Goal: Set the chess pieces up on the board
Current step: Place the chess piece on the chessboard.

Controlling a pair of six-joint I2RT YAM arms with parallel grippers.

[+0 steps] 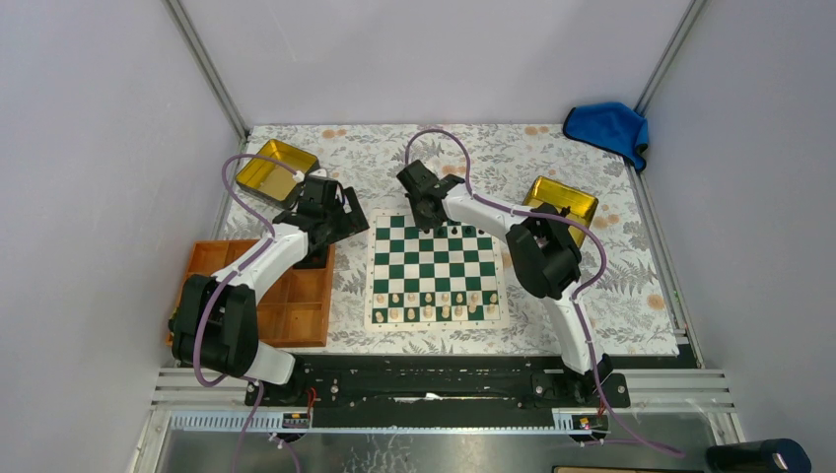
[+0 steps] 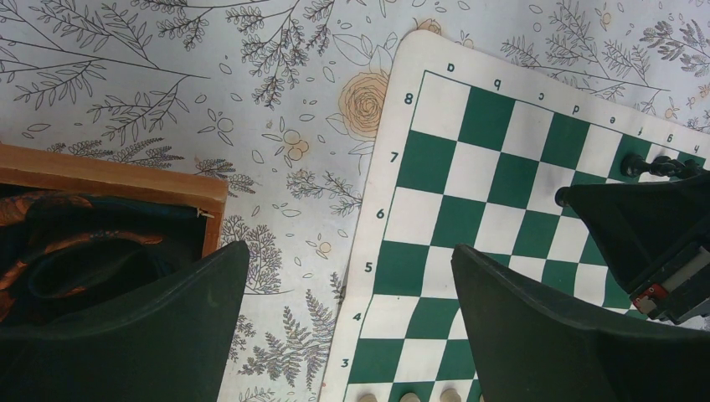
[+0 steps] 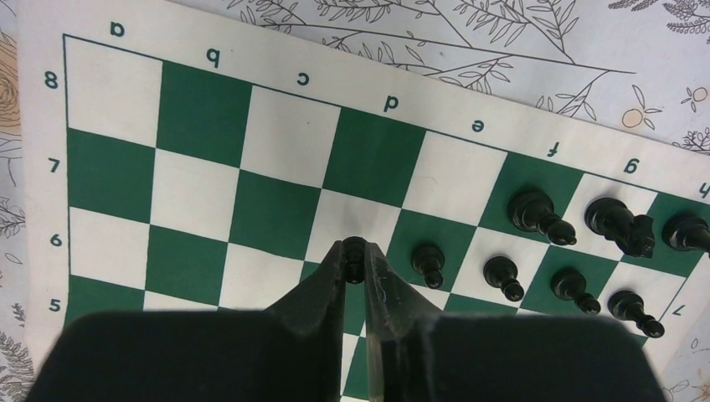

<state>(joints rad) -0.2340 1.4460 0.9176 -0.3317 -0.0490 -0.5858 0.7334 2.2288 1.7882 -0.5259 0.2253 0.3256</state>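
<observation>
Right wrist view: right pincer (image 3: 356, 266) is clenching on one black pawn (image 3: 355, 249), holding it upright on the d-file of the board (image 3: 201, 109), next to the e7 pawn; contact with the square cannot be told. Seven other black pieces (image 3: 536, 213) are standing at files e–h, rows 7 and 8. Left pincer (image 2: 349, 255) is hanging released and empty above the desk (image 2: 276, 100), between the orange tray (image 2: 109, 172) and the board's edge.

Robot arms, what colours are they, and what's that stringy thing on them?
The left arm and right arm are white tubes with chunky black joints. A purple cable loops along each. The left claw and right claw are each two black wedges.
</observation>
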